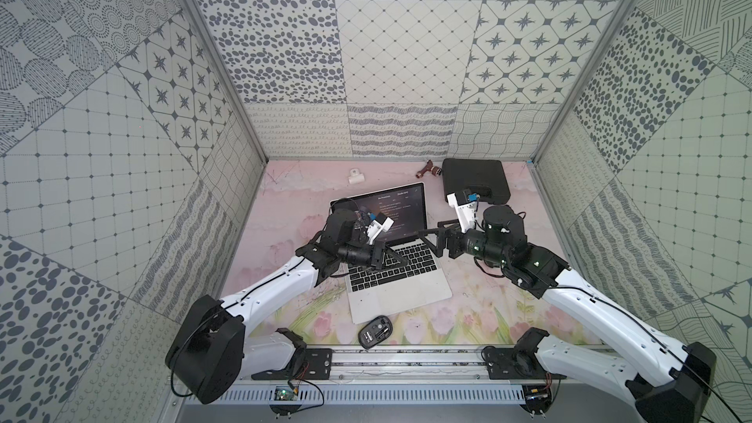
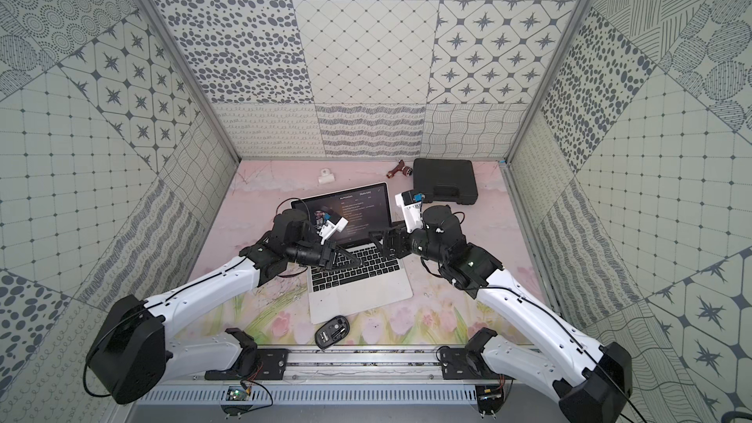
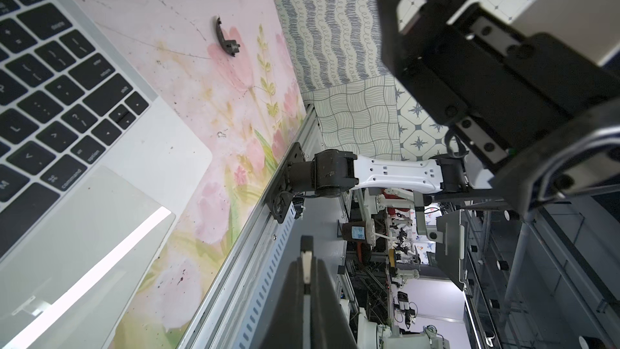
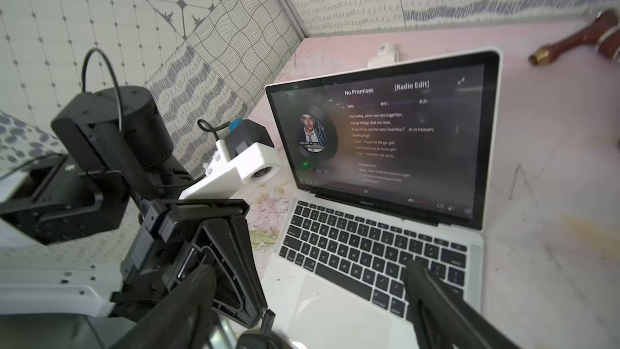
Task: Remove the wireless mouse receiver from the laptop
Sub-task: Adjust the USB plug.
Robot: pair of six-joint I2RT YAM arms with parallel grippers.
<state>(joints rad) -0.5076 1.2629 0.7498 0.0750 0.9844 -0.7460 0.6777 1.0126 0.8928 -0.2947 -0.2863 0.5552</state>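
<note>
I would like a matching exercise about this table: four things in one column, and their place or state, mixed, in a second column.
Things:
1 laptop
2 mouse
3 case
4 left tool

Place or state:
A beside the front rail
B shut, above the keyboard
C far right corner, lid closed
D lid up, screen lit

Pairs: 1-D, 2-A, 3-C, 4-B

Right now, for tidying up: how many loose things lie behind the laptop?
3: a white clip back left, a brown tool mid-back, a black case back right. Others may be hidden.
</note>
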